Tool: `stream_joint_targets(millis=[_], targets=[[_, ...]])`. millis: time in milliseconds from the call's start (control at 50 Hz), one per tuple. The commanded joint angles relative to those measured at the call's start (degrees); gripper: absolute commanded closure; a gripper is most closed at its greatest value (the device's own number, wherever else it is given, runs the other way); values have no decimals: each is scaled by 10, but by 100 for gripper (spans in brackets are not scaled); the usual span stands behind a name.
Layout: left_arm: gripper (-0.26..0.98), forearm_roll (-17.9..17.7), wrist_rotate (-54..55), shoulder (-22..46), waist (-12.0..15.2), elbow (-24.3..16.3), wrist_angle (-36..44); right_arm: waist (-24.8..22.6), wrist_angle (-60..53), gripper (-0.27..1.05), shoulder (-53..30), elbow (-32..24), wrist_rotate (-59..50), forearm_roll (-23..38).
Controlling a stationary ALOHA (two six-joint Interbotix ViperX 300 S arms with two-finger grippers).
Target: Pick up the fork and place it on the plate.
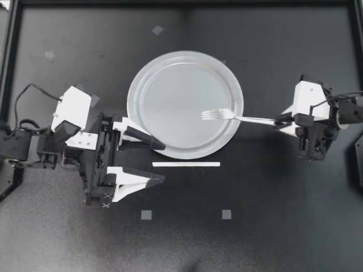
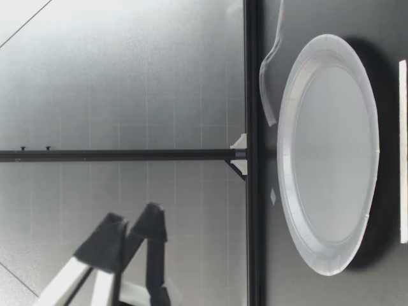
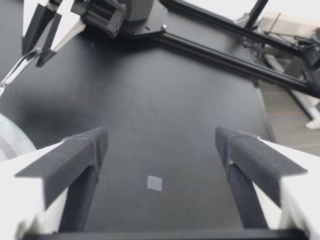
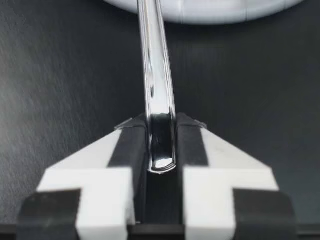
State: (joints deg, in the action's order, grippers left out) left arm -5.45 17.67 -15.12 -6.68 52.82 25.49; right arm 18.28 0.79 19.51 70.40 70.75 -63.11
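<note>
As right gripper (image 1: 282,120) clamps handle end, fork (image 1: 227,115) hangs above plate (image 1: 142,79), tines over its inner area — placing step, judged nearly done. Next: lower, then part fingers gently; slim polished metal could skid on smooth, pale, round, raised-rim plate. Left gripper (image 1: 160,162) — fingers wide apart, empty, beside plate, over matte black table (image 1: 283,226)

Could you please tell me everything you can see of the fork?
The fork is slim, shiny and looks like metal, with a narrow handle and a head of short tines. It lies roughly level, the tines over the plate, inside its rim on my right arm's side, the handle crossing the rim outward. My right gripper is shut on the handle's end, its fingers pressing from both sides. Whether the tines touch the plate I cannot tell.
</note>
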Motion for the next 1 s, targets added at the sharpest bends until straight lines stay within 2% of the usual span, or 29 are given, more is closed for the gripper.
stream_joint_targets(millis=[0,320,440,560,760,980], targets=[[-8,3,-1,-1,-2,-11,4,6,2,60,4,3,-16,-1],[-8,3,-6,7,-4,-16,5,7,6,60,-9,8,-71,-1],[-8,3,-7,10,-4,-16,5,23,5,60,-23,5,-71,3],[-8,4,-9,11,-4,-18,5,37,14,60,-29,-4,-72,31],[-8,4,-8,12,-4,-18,3,56,91,60,-53,-34,-74,35],[-8,4,-8,13,-4,-18,3,60,89,60,-81,-37,-75,46]])
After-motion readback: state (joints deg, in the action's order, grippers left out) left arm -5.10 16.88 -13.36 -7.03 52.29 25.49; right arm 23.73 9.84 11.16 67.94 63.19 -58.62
